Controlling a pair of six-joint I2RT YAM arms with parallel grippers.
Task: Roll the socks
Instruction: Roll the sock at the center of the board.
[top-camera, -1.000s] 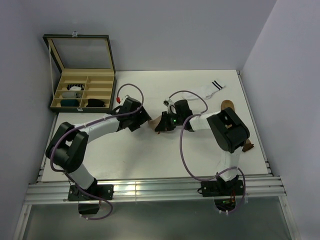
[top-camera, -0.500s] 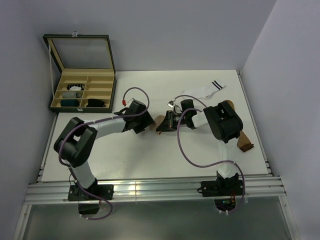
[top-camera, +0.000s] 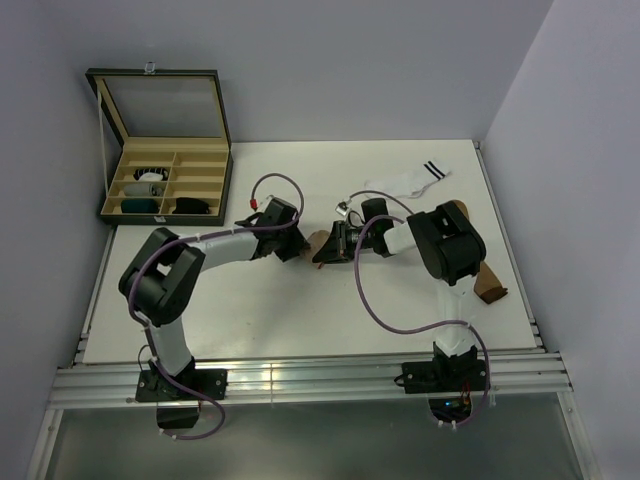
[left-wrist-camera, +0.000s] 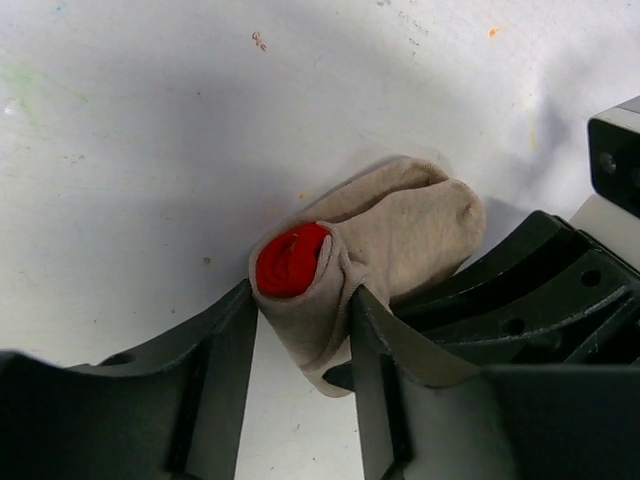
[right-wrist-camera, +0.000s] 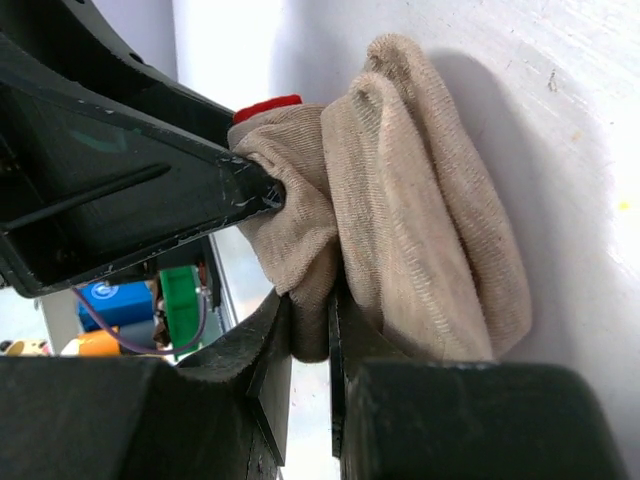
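A beige sock (top-camera: 318, 240) lies rolled up at the table's middle, its red cuff (left-wrist-camera: 290, 260) showing as the core of the roll. My left gripper (top-camera: 300, 245) comes at it from the left. Its fingers (left-wrist-camera: 232, 340) press both sides of the roll's red end (left-wrist-camera: 300, 310). From the right, my right gripper (top-camera: 332, 243) is shut on a fold of the same beige sock (right-wrist-camera: 430, 230), pinched between its tips (right-wrist-camera: 310, 330). A white sock with black stripes (top-camera: 410, 180) lies at the back right. A brown sock (top-camera: 457, 209) is partly hidden behind the right arm.
An open wooden box (top-camera: 160, 205) with compartments stands at the back left, with rolled socks in some compartments. Another brown piece (top-camera: 490, 288) lies near the table's right edge. Walls close in the table at the back and right.
My left gripper has slid right up to the roll and narrowed its jaws onto it. The right arm shifted its elbow early on, then stayed still with its grip on the sock.
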